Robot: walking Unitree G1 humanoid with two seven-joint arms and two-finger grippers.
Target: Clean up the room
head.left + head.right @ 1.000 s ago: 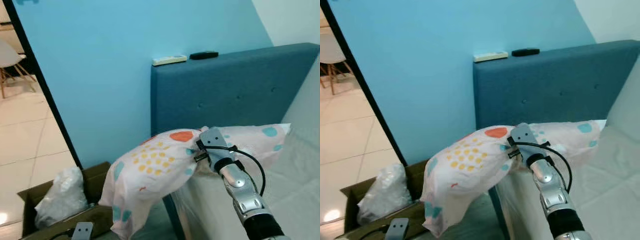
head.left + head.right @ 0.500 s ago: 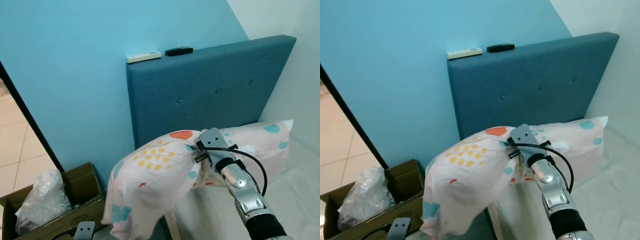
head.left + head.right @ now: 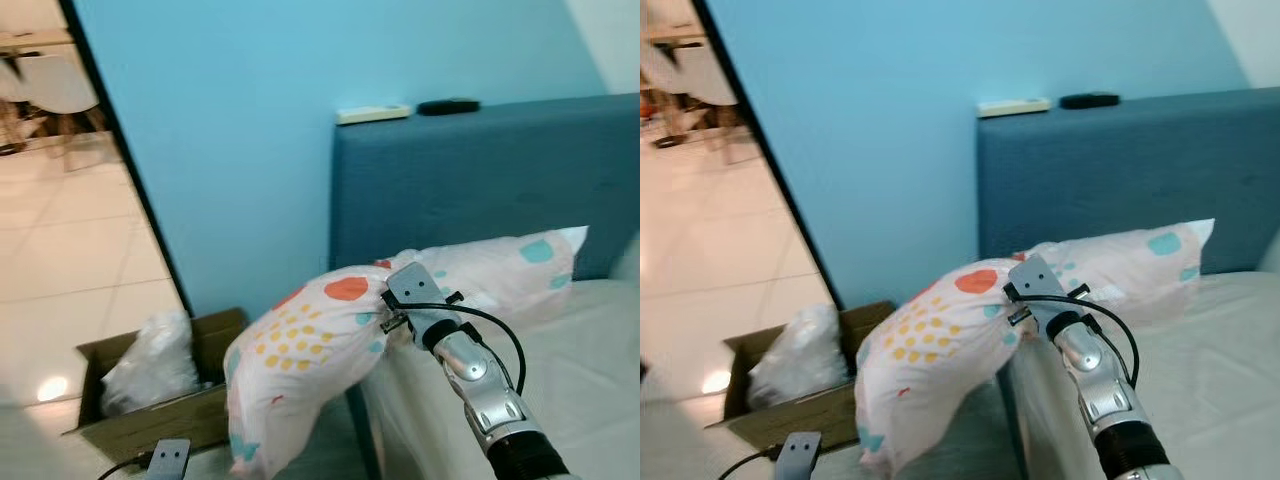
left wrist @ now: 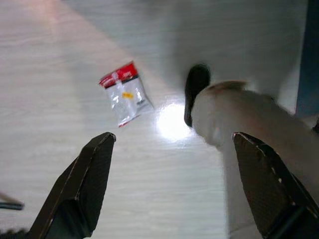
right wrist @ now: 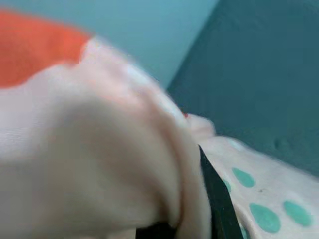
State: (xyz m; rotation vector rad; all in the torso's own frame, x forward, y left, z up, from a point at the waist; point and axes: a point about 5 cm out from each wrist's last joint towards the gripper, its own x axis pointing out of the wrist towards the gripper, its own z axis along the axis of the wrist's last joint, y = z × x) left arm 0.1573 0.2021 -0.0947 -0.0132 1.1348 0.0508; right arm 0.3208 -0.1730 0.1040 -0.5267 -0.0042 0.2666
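A white pillow (image 3: pixel 310 345) with orange, yellow and teal dots hangs over the corner of the bed (image 3: pixel 590 370). Its far end rests against the blue headboard (image 3: pixel 480 180). My right gripper (image 3: pixel 378 318) is shut on the pillow's middle, and one black finger (image 5: pixel 214 199) shows against the bunched fabric in the right wrist view. My left gripper (image 4: pixel 173 137) hangs open low over the pale floor. Below it lie a red and white packet (image 4: pixel 124 99) and a dark oval object (image 4: pixel 195 89), with the pillow's lower end (image 4: pixel 249 129) beside them.
An open cardboard box (image 3: pixel 190 415) with a crumpled clear plastic bag (image 3: pixel 150 360) stands on the floor by the blue wall. A white remote (image 3: pixel 372 114) and a black one (image 3: pixel 447 105) lie on top of the headboard. A doorway with tiled floor and chairs opens on the left.
The camera has swung right and then back left, so the whole scene shifted. The pillow stays in my right gripper in much the same pose.
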